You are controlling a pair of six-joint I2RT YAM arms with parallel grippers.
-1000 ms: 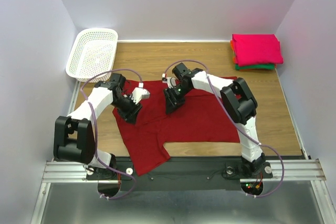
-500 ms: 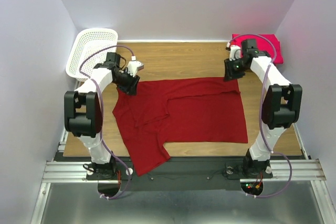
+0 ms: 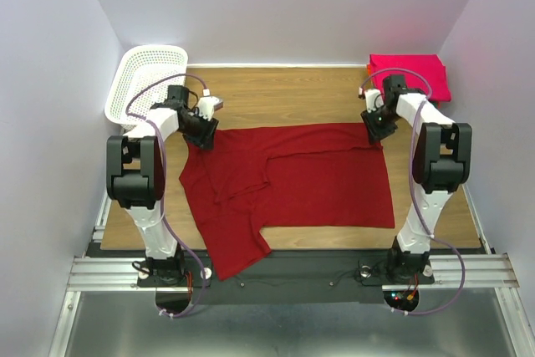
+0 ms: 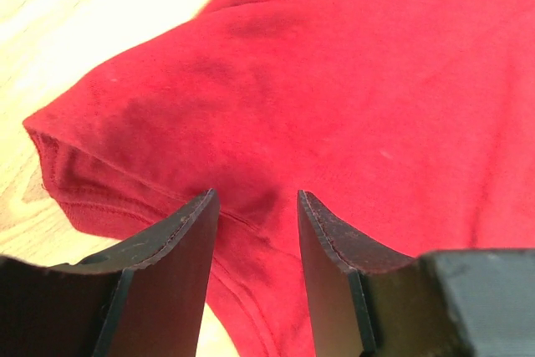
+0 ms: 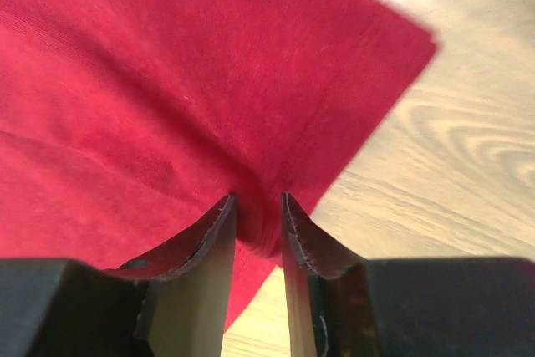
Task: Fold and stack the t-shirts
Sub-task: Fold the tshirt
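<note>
Crimson t-shirt, flat on bench: judged soft, limp, light (would sag unsupported); best taken at far corners. Right gripper was open over one corner; left gripper straddled the other hem, grasp unclear.

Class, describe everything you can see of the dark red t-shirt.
The dark red t-shirt is soft cloth with stitched hems, spread flat on the wooden table, creased at the middle, with one part hanging over the near edge. The right gripper sits open over its far right corner; the left gripper sits open over the far left corner.
</note>
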